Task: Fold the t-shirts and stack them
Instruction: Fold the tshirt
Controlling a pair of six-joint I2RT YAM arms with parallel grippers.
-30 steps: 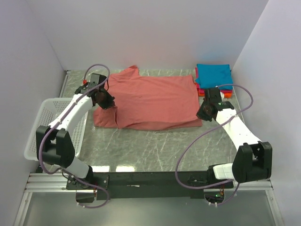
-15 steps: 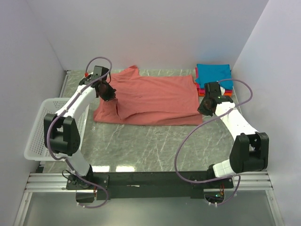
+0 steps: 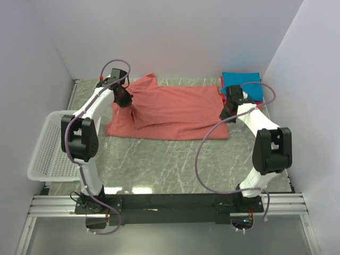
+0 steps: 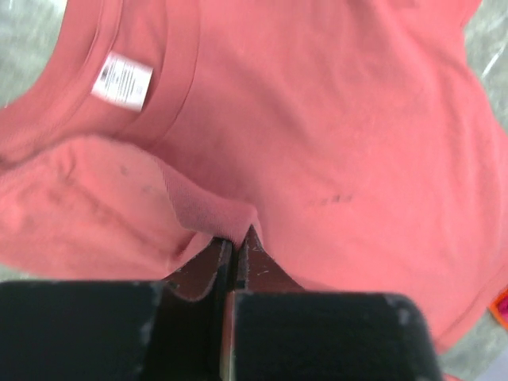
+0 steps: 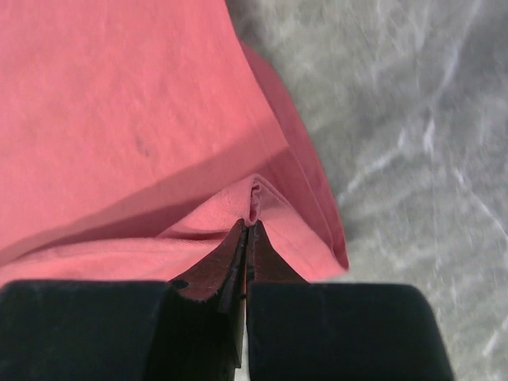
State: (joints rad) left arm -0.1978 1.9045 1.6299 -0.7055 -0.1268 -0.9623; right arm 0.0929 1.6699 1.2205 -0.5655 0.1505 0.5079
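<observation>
Pinching a raised fold of the salmon shirt point(image 4: 333, 143), the left tool point(image 4: 234, 238) is clamped on the cloth near the labelled collar. The right tool point(image 5: 248, 226) is clamped on the shirt's right edge. The shirt lies spread between both tools on the far half of the surface point(image 3: 159, 164). A folded teal shirt point(image 3: 241, 84) sits just beyond the right tool.

Basket point(image 3: 50, 151): white plastic mesh, well apart from left gripper point(image 3: 129, 102), to its near left | Tabletop point(image 3: 170, 164): grey marbled, beneath left gripper and right gripper point(image 3: 224, 114) | Walls point(image 3: 175, 37): pale, beyond both | Black crossbar point(image 3: 170, 202): nearer than both
</observation>
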